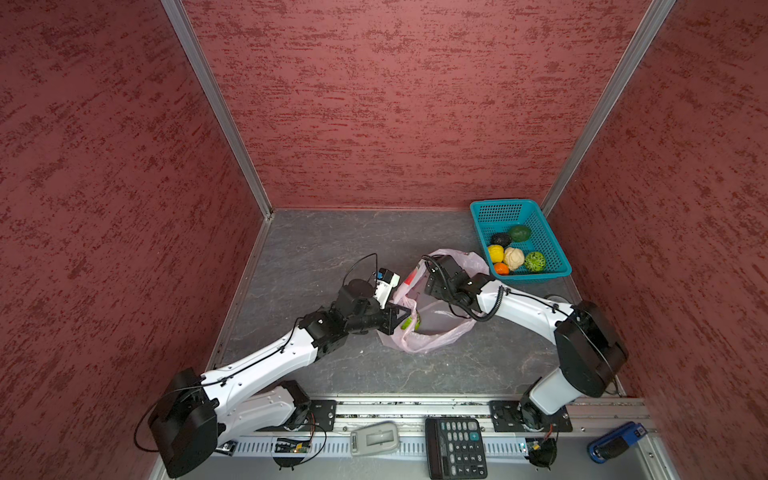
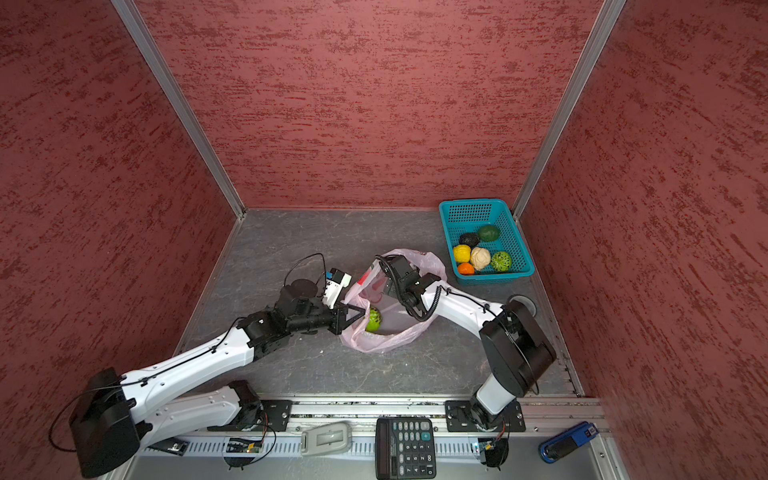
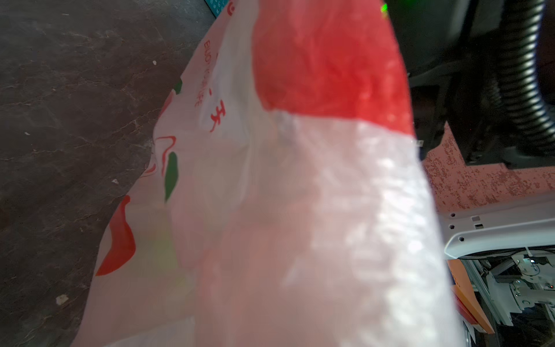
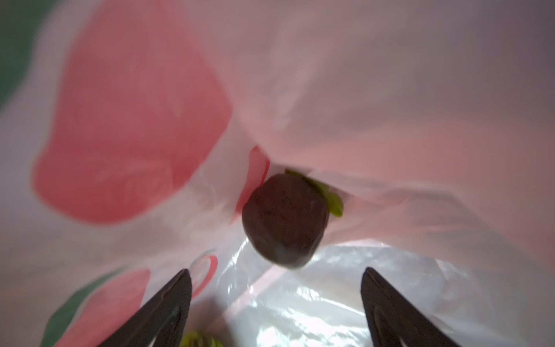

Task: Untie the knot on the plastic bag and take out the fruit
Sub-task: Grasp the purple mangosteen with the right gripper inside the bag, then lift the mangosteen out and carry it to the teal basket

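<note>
The plastic bag (image 1: 432,338) (image 2: 382,340) lies mid-table, pale pink with red print, its mouth wide open; the knot is not in view. My left gripper (image 1: 405,313) (image 2: 359,311) is shut on the bag's left rim, and the plastic (image 3: 300,210) fills the left wrist view and hides its jaws. My right gripper (image 4: 276,269) is inside the bag, open and holding nothing. Just beyond its fingertips lies a dark brown fruit (image 4: 285,219). A light green netted fruit (image 2: 372,320) (image 1: 412,322) lies inside near the left gripper.
A teal basket (image 1: 498,214) (image 2: 469,212) at the back right holds several fruit, close behind the bag. The right arm's wrist (image 1: 446,276) hangs over the bag. A calculator (image 1: 455,446), a grey case (image 1: 374,438) and a blue device (image 1: 615,442) lie on the front rail.
</note>
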Action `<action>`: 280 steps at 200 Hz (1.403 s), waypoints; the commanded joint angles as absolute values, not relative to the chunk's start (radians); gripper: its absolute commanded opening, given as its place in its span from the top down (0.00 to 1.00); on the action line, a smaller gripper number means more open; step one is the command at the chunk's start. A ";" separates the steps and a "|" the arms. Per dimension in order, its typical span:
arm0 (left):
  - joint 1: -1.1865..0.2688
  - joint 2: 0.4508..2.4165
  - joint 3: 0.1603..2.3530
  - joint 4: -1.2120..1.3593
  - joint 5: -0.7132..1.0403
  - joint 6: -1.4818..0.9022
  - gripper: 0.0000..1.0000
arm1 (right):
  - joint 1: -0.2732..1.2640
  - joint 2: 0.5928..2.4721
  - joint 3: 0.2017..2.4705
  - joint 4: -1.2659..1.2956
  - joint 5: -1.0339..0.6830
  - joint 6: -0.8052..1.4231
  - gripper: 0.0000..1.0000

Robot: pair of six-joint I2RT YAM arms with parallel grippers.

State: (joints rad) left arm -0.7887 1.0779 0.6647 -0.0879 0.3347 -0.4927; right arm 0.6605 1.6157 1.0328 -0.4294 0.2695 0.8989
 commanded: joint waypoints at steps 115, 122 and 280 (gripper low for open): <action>-0.812 1.109 0.672 -0.055 0.325 -0.492 1.00 | 0.588 1.761 0.996 -0.210 0.273 0.877 0.26; -0.814 1.109 0.672 -0.054 0.323 -0.492 1.00 | 0.585 1.766 0.996 -0.207 0.268 0.875 0.28; -0.841 1.124 0.652 -0.023 0.208 -0.504 1.00 | 0.668 1.537 0.945 -0.268 0.060 0.786 0.50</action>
State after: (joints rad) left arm -0.8371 1.1133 0.6632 -0.0502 0.2405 -0.5049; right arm 0.6300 1.5791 0.9539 -0.2195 0.1280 0.8062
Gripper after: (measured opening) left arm 0.050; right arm 0.572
